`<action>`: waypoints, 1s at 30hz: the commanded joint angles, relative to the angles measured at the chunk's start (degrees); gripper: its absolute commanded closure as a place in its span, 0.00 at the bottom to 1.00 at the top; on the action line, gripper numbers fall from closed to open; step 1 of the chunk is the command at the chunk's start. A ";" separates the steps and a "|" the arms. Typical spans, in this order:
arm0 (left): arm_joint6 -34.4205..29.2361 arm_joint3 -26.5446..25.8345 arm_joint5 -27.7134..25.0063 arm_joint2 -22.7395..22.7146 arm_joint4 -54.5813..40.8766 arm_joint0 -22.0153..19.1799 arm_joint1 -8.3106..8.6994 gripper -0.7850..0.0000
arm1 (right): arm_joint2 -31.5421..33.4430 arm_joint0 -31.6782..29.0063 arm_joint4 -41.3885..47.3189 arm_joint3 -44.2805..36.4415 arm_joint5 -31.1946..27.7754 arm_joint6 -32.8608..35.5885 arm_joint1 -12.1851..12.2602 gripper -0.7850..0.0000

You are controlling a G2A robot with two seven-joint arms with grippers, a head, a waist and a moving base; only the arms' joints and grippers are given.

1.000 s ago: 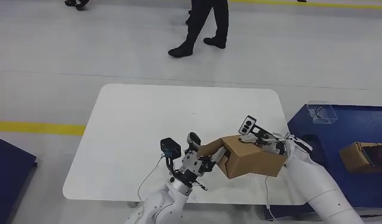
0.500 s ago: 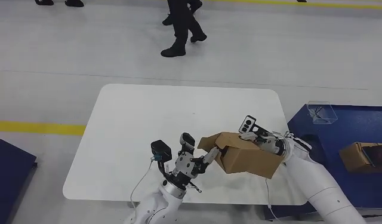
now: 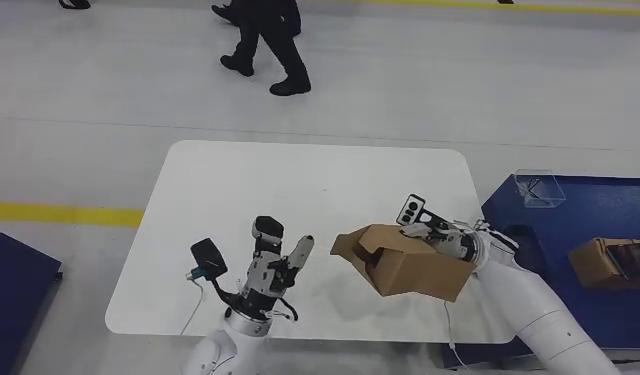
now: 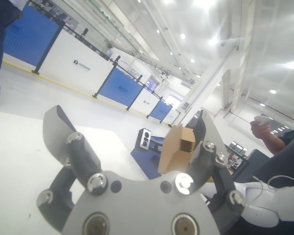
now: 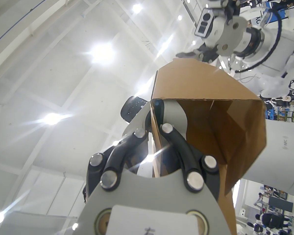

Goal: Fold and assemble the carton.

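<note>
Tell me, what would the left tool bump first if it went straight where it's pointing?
Probably nothing. The open left tool points out over the white table, and the box held by the right tool sits off to one side of that line. Depth is hard to judge, though.

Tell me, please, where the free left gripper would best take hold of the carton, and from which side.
Probably the loose flap at the open end of the carton, approached from the side where the left gripper hovers. The right gripper is shut on a wall at the opposite end, while the flap juts toward the open left gripper as a thin edge it could straddle.
</note>
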 commanded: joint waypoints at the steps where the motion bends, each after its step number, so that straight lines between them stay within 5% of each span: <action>1: -6.51 1.27 0.65 0.50 -0.04 -1.98 0.05 0.00 | -0.87 0.39 -0.11 0.09 -0.38 0.39 0.58 1.00; 7: -14.47 2.32 -1.44 3.80 2.46 -4.21 0.10 0.00 | -2.30 1.70 -0.03 0.74 -0.48 0.48 2.00 1.00; 30: -19.44 1.83 -5.31 5.56 2.46 -3.92 0.67 0.00 | -6.05 5.16 -5.56 0.21 -0.47 0.48 6.22 1.00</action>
